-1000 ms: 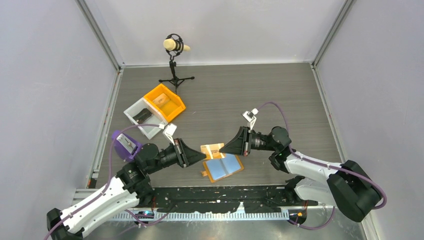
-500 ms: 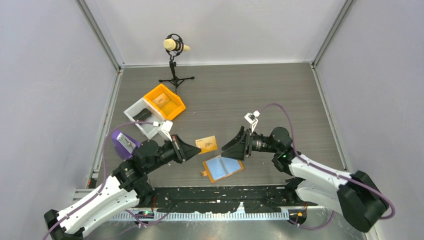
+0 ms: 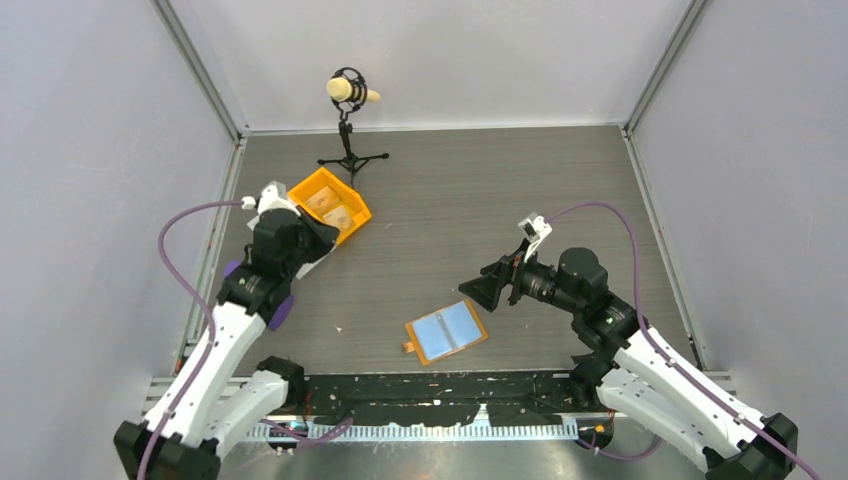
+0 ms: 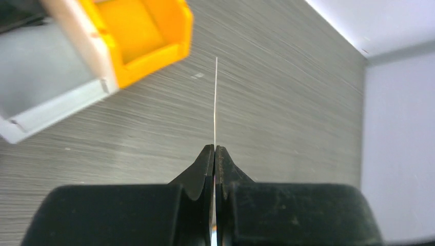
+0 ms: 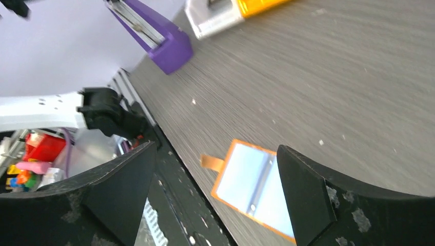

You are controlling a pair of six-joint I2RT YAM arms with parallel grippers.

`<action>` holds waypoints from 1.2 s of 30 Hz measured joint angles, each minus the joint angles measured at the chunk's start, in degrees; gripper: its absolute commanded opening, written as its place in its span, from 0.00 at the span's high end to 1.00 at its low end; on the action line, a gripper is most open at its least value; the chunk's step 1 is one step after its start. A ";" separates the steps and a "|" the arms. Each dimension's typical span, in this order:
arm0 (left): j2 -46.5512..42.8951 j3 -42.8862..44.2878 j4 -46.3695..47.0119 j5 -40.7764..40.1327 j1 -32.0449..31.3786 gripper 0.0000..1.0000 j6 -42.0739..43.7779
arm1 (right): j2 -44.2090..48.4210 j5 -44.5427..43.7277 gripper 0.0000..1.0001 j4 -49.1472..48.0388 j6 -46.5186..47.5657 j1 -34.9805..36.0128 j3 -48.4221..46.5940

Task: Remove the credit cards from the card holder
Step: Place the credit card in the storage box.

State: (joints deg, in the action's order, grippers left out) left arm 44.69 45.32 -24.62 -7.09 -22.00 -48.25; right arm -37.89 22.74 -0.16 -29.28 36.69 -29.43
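Observation:
The card holder [image 3: 446, 331] lies open and flat near the table's front edge, blue-grey panels up, orange rim and tab showing. In the right wrist view the card holder [image 5: 255, 185] sits below and between the jaws of my right gripper [image 5: 215, 148], which stand wide apart with nothing in them. My right gripper [image 3: 484, 288] hovers just right of the holder. My left gripper [image 4: 214, 149] is shut on a credit card [image 4: 215, 102], a thin pale line seen edge-on. From above, the left gripper [image 3: 322, 234] is beside the orange bin [image 3: 352, 213].
The orange bin [image 4: 138, 36] and a white bin [image 4: 46, 97] stand side by side at the back left. A purple block [image 5: 164, 36] lies left of them near the wall. A microphone stand [image 3: 350, 120] is at the back.
My left arm has carried the card from beside the holder back and left to the bins. The right gripper has opened and pulled away to the right of the holder.

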 measured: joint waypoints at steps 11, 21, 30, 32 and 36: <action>24.50 10.40 1.55 -4.46 11.15 1.00 1.88 | 6.58 -1.66 0.05 11.04 2.60 0.00 2.97; 38.21 18.34 5.70 -4.00 16.22 1.00 3.65 | 10.29 -3.28 0.05 14.69 3.80 0.00 2.23; 48.17 22.27 6.80 -0.76 20.15 1.00 1.95 | 8.22 -4.35 0.05 18.43 5.60 0.00 0.57; 49.44 23.17 6.91 -0.61 20.39 1.00 1.86 | 8.24 -4.70 0.05 18.97 5.70 0.00 0.48; 50.05 23.23 8.04 -0.31 20.72 1.00 1.29 | 7.56 -5.09 0.05 19.30 5.88 0.00 -0.11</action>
State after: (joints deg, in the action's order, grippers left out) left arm 94.74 68.55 -16.58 -7.40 -1.28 -46.96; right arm -30.33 17.65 19.14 -23.40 36.69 -29.54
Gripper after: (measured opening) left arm 0.010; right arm 0.955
